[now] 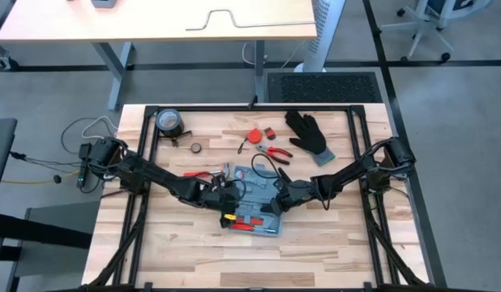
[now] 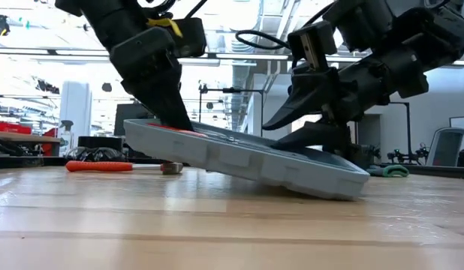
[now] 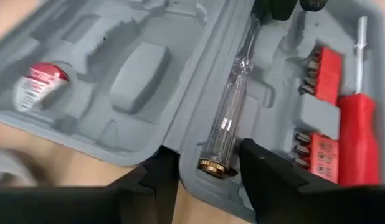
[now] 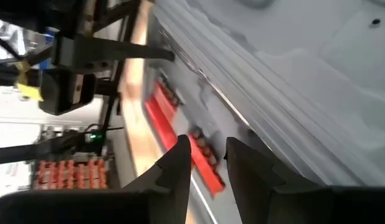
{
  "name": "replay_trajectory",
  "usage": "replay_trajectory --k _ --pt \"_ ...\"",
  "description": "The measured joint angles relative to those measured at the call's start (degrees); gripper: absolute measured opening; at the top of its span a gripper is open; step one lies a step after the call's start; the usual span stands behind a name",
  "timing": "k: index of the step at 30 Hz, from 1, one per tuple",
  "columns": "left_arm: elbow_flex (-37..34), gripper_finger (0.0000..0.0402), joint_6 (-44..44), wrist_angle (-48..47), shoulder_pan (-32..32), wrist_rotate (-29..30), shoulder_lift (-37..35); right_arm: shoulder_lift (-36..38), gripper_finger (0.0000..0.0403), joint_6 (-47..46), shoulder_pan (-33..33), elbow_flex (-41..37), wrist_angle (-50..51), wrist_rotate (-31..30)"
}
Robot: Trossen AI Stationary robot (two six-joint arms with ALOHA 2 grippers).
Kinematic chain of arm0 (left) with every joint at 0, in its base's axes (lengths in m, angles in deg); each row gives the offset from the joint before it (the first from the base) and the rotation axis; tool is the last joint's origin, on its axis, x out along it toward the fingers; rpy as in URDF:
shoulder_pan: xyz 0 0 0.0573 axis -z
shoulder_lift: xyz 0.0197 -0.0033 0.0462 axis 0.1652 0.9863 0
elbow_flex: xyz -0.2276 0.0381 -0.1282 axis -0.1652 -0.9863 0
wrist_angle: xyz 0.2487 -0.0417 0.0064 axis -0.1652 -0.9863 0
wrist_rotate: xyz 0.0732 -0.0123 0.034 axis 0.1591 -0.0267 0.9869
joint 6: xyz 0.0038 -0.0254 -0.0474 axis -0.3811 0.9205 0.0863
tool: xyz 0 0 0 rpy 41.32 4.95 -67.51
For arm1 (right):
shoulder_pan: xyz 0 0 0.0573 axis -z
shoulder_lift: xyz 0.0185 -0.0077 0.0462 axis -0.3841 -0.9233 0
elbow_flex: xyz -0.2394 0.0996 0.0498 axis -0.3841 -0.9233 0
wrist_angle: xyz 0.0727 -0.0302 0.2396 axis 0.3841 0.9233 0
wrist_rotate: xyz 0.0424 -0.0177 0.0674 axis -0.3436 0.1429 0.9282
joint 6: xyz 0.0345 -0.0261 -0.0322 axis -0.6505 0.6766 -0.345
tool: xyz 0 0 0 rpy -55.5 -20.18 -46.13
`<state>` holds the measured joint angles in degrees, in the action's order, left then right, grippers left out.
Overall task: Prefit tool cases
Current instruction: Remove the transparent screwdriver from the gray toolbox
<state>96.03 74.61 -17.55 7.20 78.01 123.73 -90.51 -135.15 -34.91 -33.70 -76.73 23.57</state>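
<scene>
The light-blue tool case (image 1: 252, 204) lies open at the table's middle. Red bit holders (image 3: 320, 68) and a red-handled screwdriver (image 3: 357, 130) sit in its slots. In the low view the case (image 2: 247, 157) tilts: its left end is raised and its right end (image 2: 344, 187) rests on the wood. My left gripper (image 3: 208, 168) is open at the raised end. Its fingers stand on either side of the brass end (image 3: 216, 165) of a clear-handled screwdriver lying in the case. My right gripper (image 4: 208, 162) is at the case's right end, with a narrow gap between its fingers. My left gripper comes down slanting from the table's left onto the case's raised left end (image 2: 179, 127). Its fingertips (image 3: 261, 168) meet the moulded inside there. Whether they touch the clear-handled screwdriver between them, I cannot tell. My right gripper comes in slanting from the table's right. Its lower finger (image 2: 307, 139) lies on the case's upper face near the low right end, over the rim beside the red bit holders (image 4: 205, 155). Nothing shows between its fingertips in the low view.
On the far part of the table lie a black glove (image 1: 309, 134), red-handled pliers (image 1: 276, 152), a red round piece (image 1: 254, 135), a tape roll (image 1: 169, 122) and a small ring (image 1: 196, 148). An orange-handled tool (image 2: 104, 166) lies behind the case's raised end. Black frame rails (image 1: 145, 162) border the table.
</scene>
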Motion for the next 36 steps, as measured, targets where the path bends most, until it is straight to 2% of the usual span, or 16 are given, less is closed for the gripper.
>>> replay_trajectory --k 5,14,21,27,33,36 --pt "0.4 0.0177 -3.7 -0.1 -0.4 -1.1 0.1 0.0 0.0111 0.0 -0.3 0.0 2.4 0.1" --pt "0.5 0.0180 -6.0 -1.3 -0.4 -4.5 0.1 0.0 0.0111 0.3 -0.5 0.1 4.4 0.7" --pt "0.5 0.0181 -7.2 -8.2 -0.4 -7.9 0.1 0.0 0.0111 0.7 -1.8 0.1 8.5 1.7" --pt "0.5 0.0181 -7.2 -7.8 -0.4 -12.2 0.1 0.0 0.0110 -0.2 -2.7 0.2 12.0 1.8" --pt "0.3 0.0182 -6.0 -3.6 -0.4 -19.3 0.1 0.1 0.0110 0.3 -2.0 0.1 13.1 3.3" --pt "0.3 0.0182 -4.7 -3.6 -0.4 -19.5 0.1 0.1 0.0110 0.8 -1.1 0.1 14.9 3.8"
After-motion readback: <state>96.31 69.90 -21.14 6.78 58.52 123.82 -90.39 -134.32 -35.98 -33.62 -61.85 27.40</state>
